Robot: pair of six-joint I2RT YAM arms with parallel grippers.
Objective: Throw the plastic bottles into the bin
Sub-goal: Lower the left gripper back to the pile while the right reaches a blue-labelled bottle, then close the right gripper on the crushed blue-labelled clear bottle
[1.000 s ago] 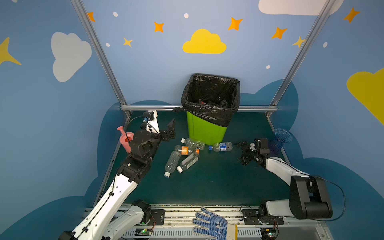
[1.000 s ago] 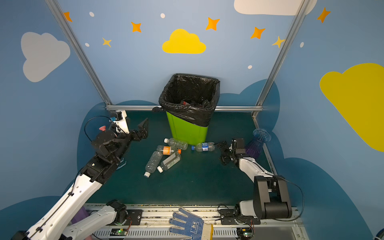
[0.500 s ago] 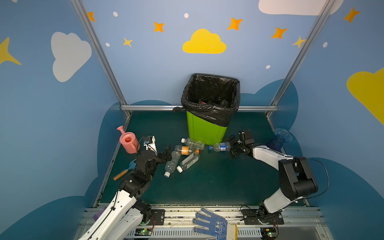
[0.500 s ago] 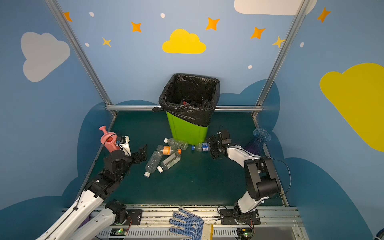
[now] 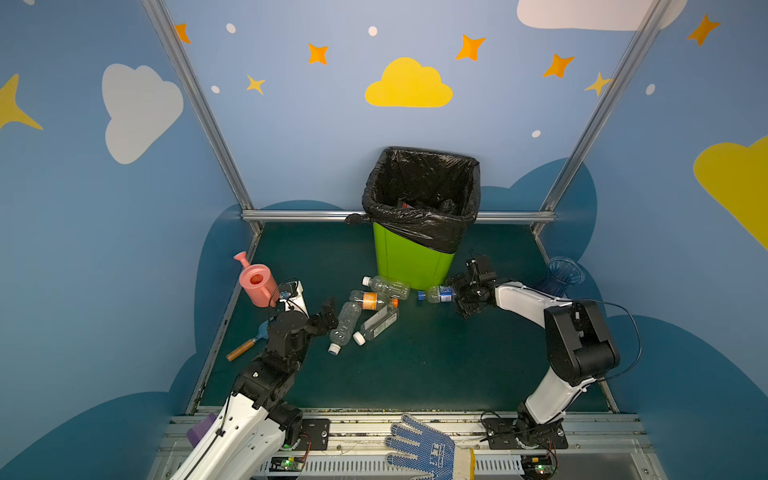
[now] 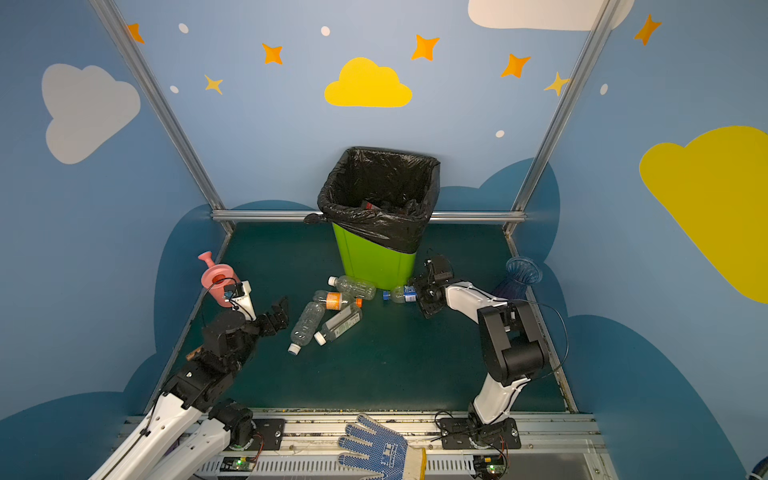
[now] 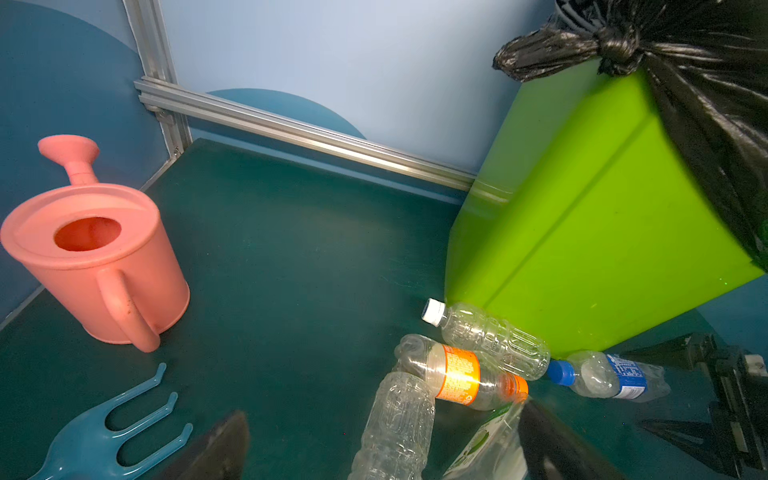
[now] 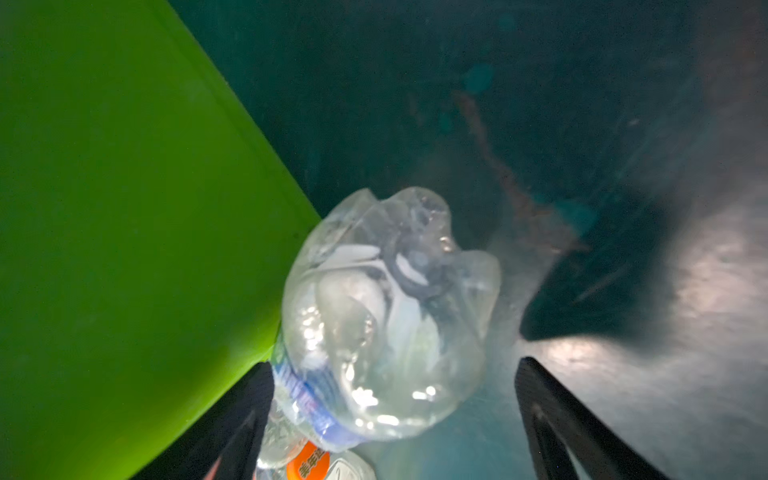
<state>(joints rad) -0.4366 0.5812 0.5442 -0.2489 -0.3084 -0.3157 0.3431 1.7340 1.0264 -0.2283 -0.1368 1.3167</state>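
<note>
- I am viewing a green mat (image 5: 415,374) in both top views, with the bin (image 5: 411,262) standing upright at the back and its black liner folded over the rim.
- The blue-labelled bottle (image 5: 438,294) is lying on its side on the mat, just beside the bin's front corner, with its blue cap pointing away from the right pincer (image 5: 457,297).
- The right pincer is reaching low around that bottle's base. In the right wrist view one finger (image 8: 249,415) is touching the label side and the other is standing clear of the bottle. The jaws are apart and are clamping nothing.
- The left pincer (image 6: 279,315) is hovering low with its jaws wide apart and holding nothing, just beside the ribbed bottle (image 6: 307,322).
- Three more bottles are lying between the two pincers:
  - The white-capped bottle (image 5: 386,286) is lying against the bin's foot.
  - The orange-labelled bottle (image 5: 372,300) is lying just in front of it.
  - The green-labelled bottle (image 5: 376,324) is lying beside the ribbed one.
- The shapes inside the liner are too dark for me to identify.
- A pink watering can (image 7: 95,257) and a blue hand fork (image 7: 95,440) are sitting at the left edge of the mat, and a blue vase (image 5: 561,276) is standing at the right edge.
</note>
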